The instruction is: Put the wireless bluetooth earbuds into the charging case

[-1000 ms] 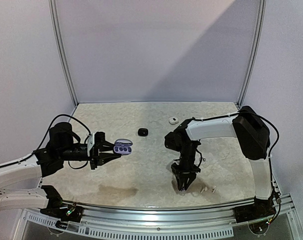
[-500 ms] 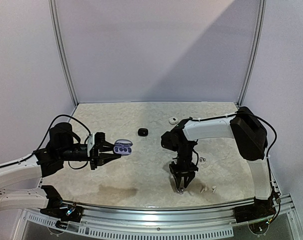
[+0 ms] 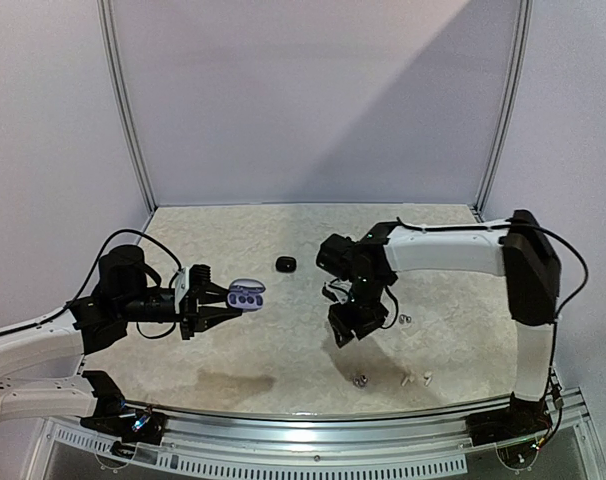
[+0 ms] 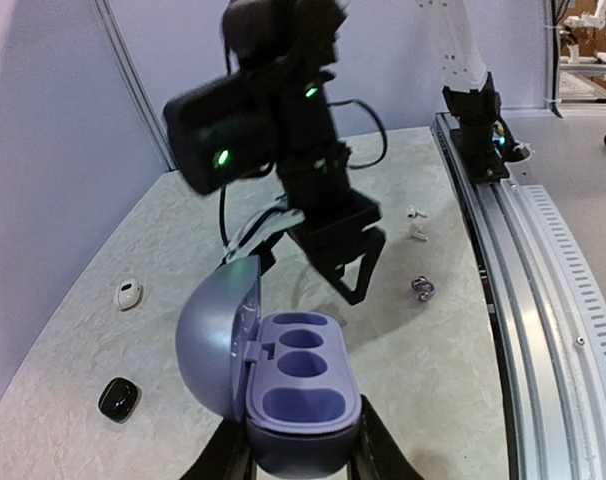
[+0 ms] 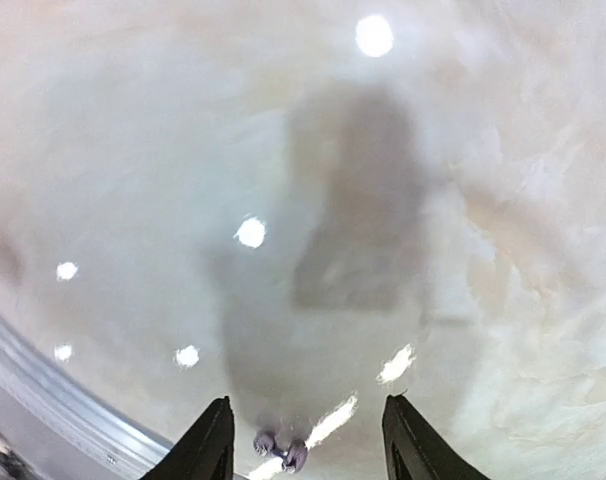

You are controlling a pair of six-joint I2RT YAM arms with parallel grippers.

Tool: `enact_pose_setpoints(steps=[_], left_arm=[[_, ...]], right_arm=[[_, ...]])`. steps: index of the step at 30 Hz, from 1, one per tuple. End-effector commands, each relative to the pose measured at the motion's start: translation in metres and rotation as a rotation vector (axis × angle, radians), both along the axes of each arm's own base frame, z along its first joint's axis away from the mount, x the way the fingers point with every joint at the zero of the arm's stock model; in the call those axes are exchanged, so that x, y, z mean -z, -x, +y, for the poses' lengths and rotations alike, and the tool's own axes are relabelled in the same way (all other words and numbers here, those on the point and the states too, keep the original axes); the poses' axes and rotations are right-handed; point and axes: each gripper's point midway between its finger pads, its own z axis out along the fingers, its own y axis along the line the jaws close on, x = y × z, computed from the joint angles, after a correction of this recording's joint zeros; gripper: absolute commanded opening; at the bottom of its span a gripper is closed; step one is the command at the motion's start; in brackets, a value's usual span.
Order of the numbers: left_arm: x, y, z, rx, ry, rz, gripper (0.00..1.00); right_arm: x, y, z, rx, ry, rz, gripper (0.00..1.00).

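My left gripper [image 3: 219, 303] is shut on the base of the open purple charging case [image 3: 245, 293], held above the table's left side. In the left wrist view the case [image 4: 301, 382] shows empty wells, its lid [image 4: 215, 335] tipped left. A dark purplish pair of earbuds [image 3: 361, 379] lies on the table near the front edge. My right gripper [image 3: 347, 328] hangs open above and behind them, holding nothing. In the right wrist view the earbuds [image 5: 281, 453] lie far below, between the open fingers [image 5: 211, 445]. White stemmed earbuds [image 3: 407, 380] lie just right of the purplish pair.
A black case [image 3: 285, 263] and a white case [image 3: 347, 240] sit toward the back of the marble-patterned table. A tiny dark item [image 3: 405, 319] lies right of my right gripper. A metal rail [image 4: 503, 250] runs along the near edge.
My right gripper opened, left the purplish earbuds on the table and rose up and back to the left. The left arm with the case has not moved.
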Motion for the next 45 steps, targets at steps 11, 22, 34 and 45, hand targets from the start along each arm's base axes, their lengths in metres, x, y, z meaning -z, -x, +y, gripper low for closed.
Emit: enact_pose_setpoints(steps=[11,22,34,45], left_arm=[[0.0,0.002,0.001,0.006,-0.033,-0.011,0.0],[0.002,0.0,0.0,0.008,-0.046,-0.01,0.0],[0.005,0.0,0.0,0.01,-0.049,0.002,0.0],[0.006,0.0,0.0,0.013,-0.049,0.006,0.0]], right_arm=[[-0.002,0.119,-0.019,-1.31,-0.128,-0.405,0.37],[0.03,0.105,-0.024,-1.455,-0.009,-0.459,0.28],[0.038,0.094,-0.033,-1.459,0.061,-0.484,0.21],[0.036,0.077,-0.03,-1.462,0.098,-0.524,0.21]])
